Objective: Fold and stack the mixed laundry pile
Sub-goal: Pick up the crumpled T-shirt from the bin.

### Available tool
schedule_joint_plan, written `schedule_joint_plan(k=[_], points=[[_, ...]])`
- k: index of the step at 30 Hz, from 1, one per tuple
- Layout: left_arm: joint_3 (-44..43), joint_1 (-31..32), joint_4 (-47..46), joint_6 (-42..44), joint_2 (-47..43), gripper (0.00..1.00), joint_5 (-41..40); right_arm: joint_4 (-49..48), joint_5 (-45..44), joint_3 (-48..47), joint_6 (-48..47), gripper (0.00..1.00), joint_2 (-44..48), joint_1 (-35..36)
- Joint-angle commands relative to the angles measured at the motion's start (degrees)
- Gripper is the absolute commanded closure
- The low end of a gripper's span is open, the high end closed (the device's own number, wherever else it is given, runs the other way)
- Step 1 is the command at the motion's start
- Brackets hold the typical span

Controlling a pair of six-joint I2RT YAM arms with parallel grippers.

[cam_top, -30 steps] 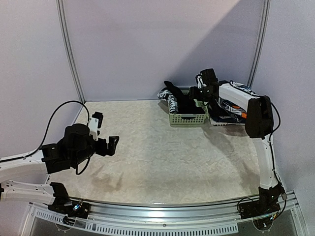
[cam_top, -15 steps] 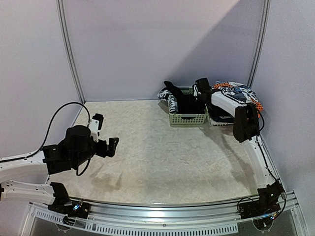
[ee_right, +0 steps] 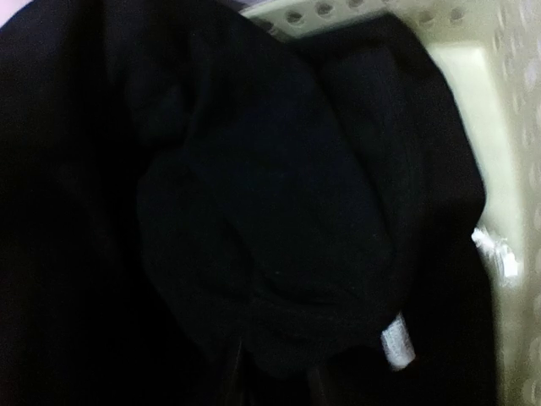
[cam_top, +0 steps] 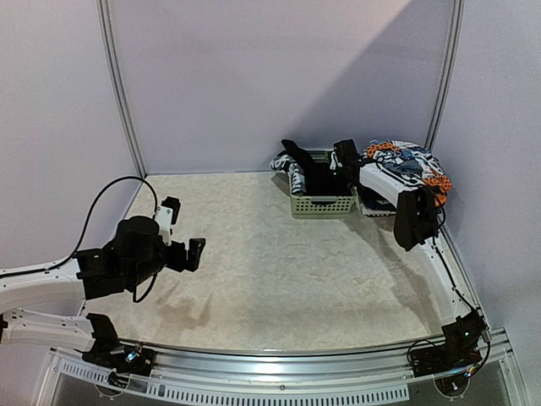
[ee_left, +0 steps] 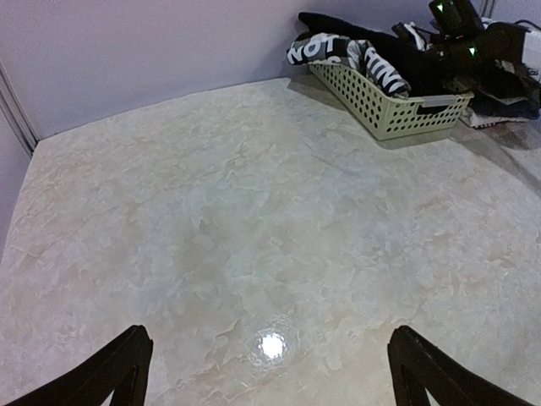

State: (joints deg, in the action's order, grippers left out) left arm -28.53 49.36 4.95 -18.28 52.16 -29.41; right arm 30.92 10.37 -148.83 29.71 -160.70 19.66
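1. Your left gripper (cam_top: 186, 227) is hanging over the near-left part of the table (cam_top: 270, 262). Its fingers are spread wide and gripping nothing; the left wrist view shows only bare tabletop between them.
2. From that gripper the laundry is lying well away, toward the far right, so this arm is the farther of the two from the work.
3. The black-and-white checked shirt (cam_top: 286, 163) with its white lettering is draping over the far-left end of the pale green basket (cam_top: 321, 204), spilling out toward the back wall.
4. The large black cloth (cam_top: 311, 173) is sitting in the basket, bunched, with one end rising up and to the left above the rim.
5. Your right gripper (cam_top: 342, 162) is reaching down into the basket from its right side. In the right wrist view the black cloth (ee_right: 254, 211) is filling nearly the whole picture, with a small white tag (ee_right: 396, 342) showing low on the right.
6. That view is dark, but the right fingers are closing on the cloth.
7. The orange-blue-white printed pieces (cam_top: 412, 162) are lying in a heap just beside the basket's right end, behind the right arm.
8. Judging by this, the right arm is the one placed to lift, and the cloth is lying directly under its fingers, so the pull is likely going up and toward the open table.
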Motion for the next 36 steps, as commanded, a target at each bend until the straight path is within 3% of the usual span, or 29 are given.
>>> schedule_joint_plan(k=[1,3,20,36], points=[[-0.9,-0.5,-0.7,-0.7,0.2,0.01,-0.1,0.1,5.7,0.0,2.5,0.93,-4.1,-0.5],[-0.9,-0.5,-0.4,-1.0,0.1,0.0,0.1,-1.8,6.0,1.4,1.5,1.0,-2.9,-0.4],[0.2,-0.5,1.7,-2.2,-3.6,0.0,0.4,-14.4,2.2,18.9,-4.7,1.0,24.6,0.4],[1.3,-0.5,-0.3,-1.5,-3.5,0.0,2.4,-14.2,4.2,22.6,-9.0,1.0,35.6,6.0]])
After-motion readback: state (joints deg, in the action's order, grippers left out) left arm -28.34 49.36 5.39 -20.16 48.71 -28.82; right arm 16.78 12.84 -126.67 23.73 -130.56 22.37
